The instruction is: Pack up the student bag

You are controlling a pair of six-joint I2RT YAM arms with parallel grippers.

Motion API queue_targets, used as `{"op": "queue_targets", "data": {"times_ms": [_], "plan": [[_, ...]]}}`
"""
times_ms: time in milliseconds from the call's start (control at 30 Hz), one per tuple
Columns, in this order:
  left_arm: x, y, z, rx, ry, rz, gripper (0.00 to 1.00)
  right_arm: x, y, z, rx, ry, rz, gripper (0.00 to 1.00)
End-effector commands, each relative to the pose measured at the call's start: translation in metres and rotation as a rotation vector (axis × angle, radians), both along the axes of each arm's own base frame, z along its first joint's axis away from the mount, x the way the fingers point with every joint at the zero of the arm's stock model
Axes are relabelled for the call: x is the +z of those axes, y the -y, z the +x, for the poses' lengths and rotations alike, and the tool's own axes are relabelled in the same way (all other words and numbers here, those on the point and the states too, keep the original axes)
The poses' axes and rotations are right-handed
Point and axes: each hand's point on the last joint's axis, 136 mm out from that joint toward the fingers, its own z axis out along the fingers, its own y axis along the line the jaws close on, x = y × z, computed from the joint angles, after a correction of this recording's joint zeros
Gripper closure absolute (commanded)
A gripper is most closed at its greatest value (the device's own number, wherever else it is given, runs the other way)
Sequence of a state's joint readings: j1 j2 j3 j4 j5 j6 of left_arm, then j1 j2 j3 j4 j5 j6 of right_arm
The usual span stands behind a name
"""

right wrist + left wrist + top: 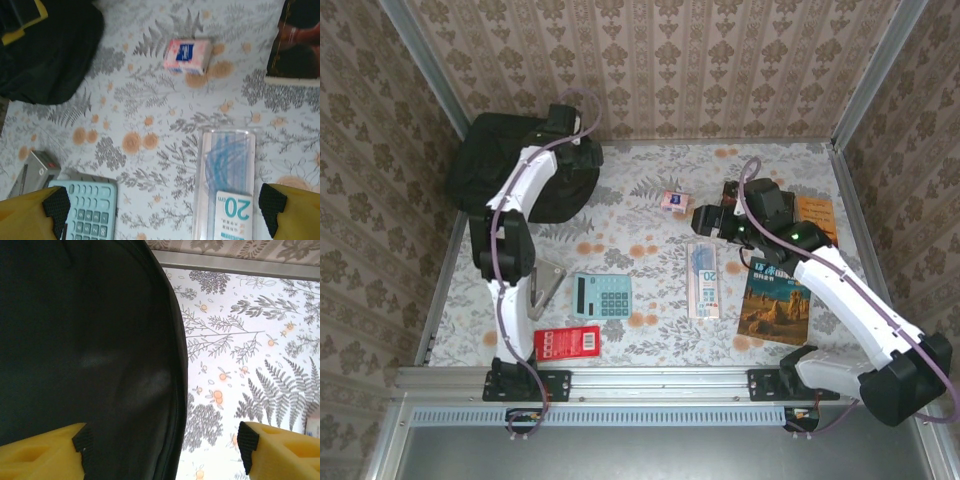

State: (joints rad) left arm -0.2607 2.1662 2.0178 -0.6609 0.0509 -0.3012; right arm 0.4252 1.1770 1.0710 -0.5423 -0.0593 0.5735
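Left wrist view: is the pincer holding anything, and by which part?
Nothing is held; the left pincer stands open astride the edge of the student bag.

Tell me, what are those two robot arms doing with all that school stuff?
They are packing a school bag. The left fingers are spread open over the edge of the black backpack at the far left of the table. The right fingers hang open above the ruler pack, beside the small pink tissue pack. Neither arm holds anything, and the picture book lies out on the table too.
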Motion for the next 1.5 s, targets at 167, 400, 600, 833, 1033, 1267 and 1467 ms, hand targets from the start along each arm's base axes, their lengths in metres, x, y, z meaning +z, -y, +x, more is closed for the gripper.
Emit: {"op": "queue_targets", "data": {"times_ms": [167,400,600,833,1033,1267,1467], "plan": [[-0.017,0.026,0.028,-0.080,-0.011,-0.068,0.39,-0.014,-0.005,-0.007,-0.005,-0.083,0.046,0.03],[-0.039,0.036,0.039,-0.093,-0.024,-0.054,0.54,-0.031,-0.013,-0.010,0.016,-0.139,0.078,0.10],[-0.039,0.036,0.042,-0.091,-0.011,-0.039,0.83,-0.039,-0.023,-0.001,0.023,-0.144,0.111,0.20],[-0.026,0.049,0.025,-0.139,-0.010,-0.021,1.00,-0.053,-0.034,0.018,0.018,-0.179,0.095,0.18],[0.002,0.077,-0.011,-0.247,0.024,0.032,1.00,-0.081,-0.070,0.052,0.080,-0.250,0.150,0.31],[0.020,0.070,-0.039,-0.241,0.034,0.035,1.00,-0.133,-0.106,0.107,0.048,-0.341,0.217,0.57],[0.022,0.078,-0.058,-0.287,0.030,0.060,1.00,-0.175,-0.115,0.155,-0.005,-0.386,0.141,0.52]]}}
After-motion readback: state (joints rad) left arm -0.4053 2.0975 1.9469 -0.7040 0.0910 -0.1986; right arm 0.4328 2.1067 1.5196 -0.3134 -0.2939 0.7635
